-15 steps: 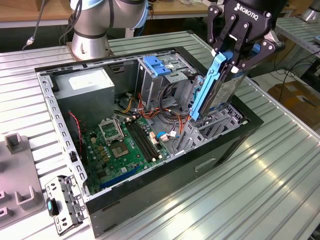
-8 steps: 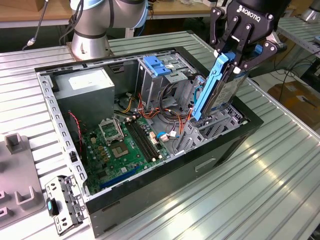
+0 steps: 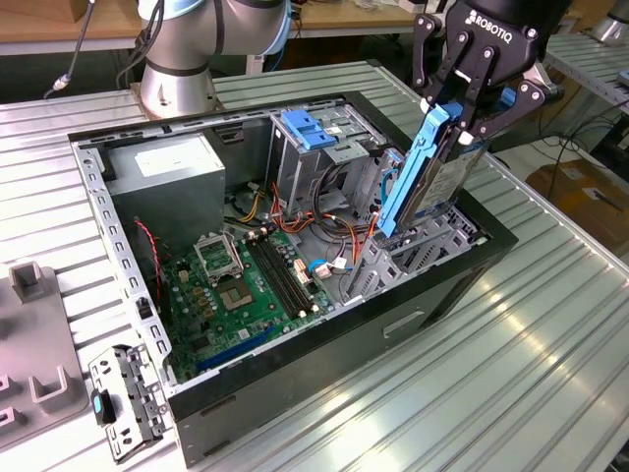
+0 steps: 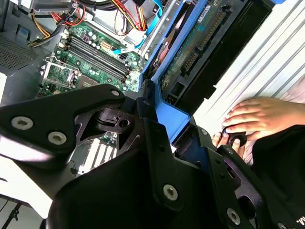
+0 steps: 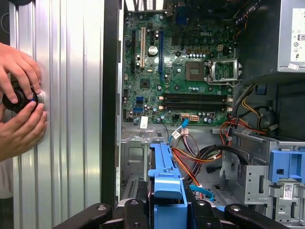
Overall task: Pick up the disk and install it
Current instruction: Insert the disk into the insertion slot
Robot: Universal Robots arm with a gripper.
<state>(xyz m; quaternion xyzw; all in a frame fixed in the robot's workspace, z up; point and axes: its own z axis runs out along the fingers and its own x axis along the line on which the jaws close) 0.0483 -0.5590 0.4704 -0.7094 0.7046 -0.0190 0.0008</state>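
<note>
Loose plate (image 3: 123, 398): grey metal piece with a blue catch, flat on the table (image 3: 550, 374) at 7 o'clock in the exterior view. Nearest the lens, well apart from the work.
Case (image 3: 295, 383): black tower lying on its side, open face up, mid-frame.
Motherboard (image 3: 236, 285): green board on the case floor, toward 8 o'clock of the interior.
Blue bracket (image 3: 310, 128): sits atop the grey bay at 12 o'clock of the interior. Not the task's part.
Disk (image 3: 432, 187): silver-grey drive in its blue carrier, at 2 o'clock of the case, standing steeply on end.
Long axis: runs from 1 o'clock (upper end) down to 7 o'clock (lower end), the lower end down among the grey cage (image 3: 432, 251).
Gripper (image 3: 457, 123): above the cage, jaws clamped narrow across the upper end of the Disk.
Key relation: the drive hangs from the Gripper toward 7 o'clock, tilted and not plumb with the cage.
Judgement: lower end is at the cage mouth, the drive not seated. Cannot tell whether the carrier rails are engaged.
Hands (image 5: 19, 100): in the first wrist view, a person's two hands rest on a small black round object on the table outside the case wall, well apart from the drive. The Gripper alone bears it.
</note>
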